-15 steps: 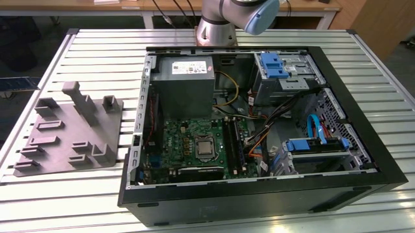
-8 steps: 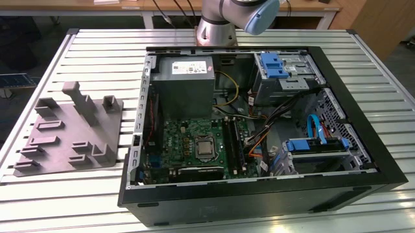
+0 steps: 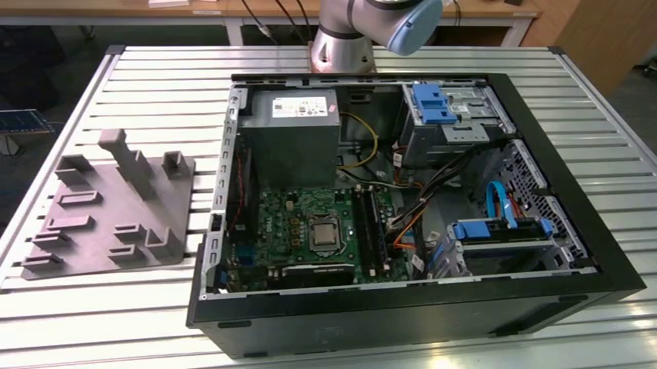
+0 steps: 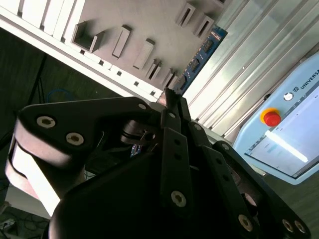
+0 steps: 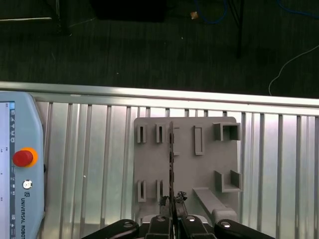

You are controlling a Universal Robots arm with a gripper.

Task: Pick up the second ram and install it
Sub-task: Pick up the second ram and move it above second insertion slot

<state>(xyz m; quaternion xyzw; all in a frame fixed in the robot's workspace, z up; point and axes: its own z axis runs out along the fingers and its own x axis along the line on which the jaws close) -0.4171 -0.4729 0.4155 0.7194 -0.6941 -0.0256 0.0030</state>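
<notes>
My gripper (image 5: pixel 172 200) is shut on the second ram (image 5: pixel 172 159), which shows edge-on as a thin dark strip sticking out from the fingertips over the grey holder tray (image 5: pixel 199 169). In the second wrist view the gripper (image 4: pixel 172 97) pinches one end of the ram (image 4: pixel 199 57), a dark blue board with black chips. It is held in the air above the slatted table, apart from the tray. The open computer case (image 3: pixel 411 192) lies on the table with its green motherboard (image 3: pixel 308 231) and long black slots (image 3: pixel 371 223) facing up.
The grey holder tray (image 3: pixel 103 215) lies on the table at the exterior view's left of the case. A teach pendant (image 5: pixel 20 169) with a red stop button rests on the table beside the tray. Cables and blue drive bays (image 3: pixel 482 231) crowd the case at the exterior view's right. The arm's base (image 3: pixel 349 38) stands behind the case.
</notes>
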